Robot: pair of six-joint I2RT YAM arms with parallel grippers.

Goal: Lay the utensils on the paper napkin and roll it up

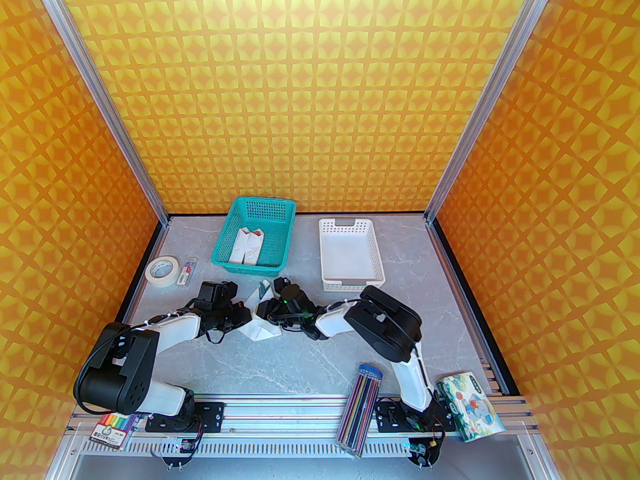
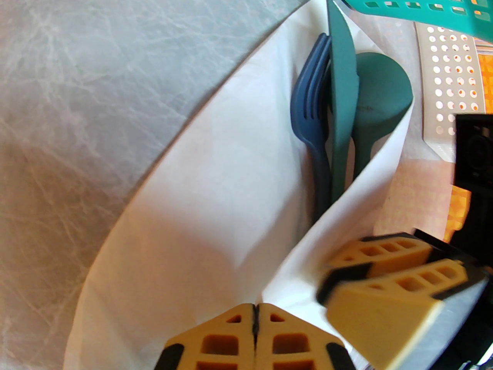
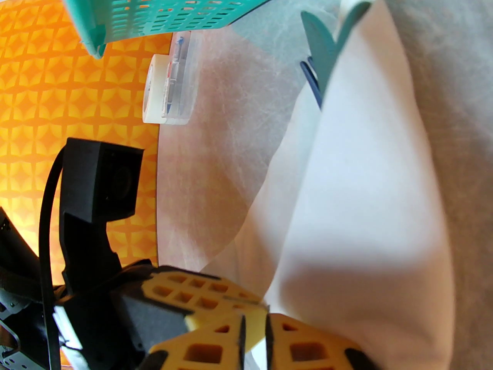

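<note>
The paper napkin lies folded lengthwise around the utensils in the middle of the table. A dark blue fork, a teal knife and a teal spoon stick out of its far end, and their tips point toward the teal basket. My left gripper is shut, pinching the napkin's near fold. My right gripper sits just beside it at the same end, its fingers a narrow gap apart and blurred. The handles are hidden inside the paper.
Just behind the napkin stands a teal basket holding white bundles, with a white basket to its right. A tape roll and a small clear case lie at the left. A pencil case and a tissue pack sit near the front.
</note>
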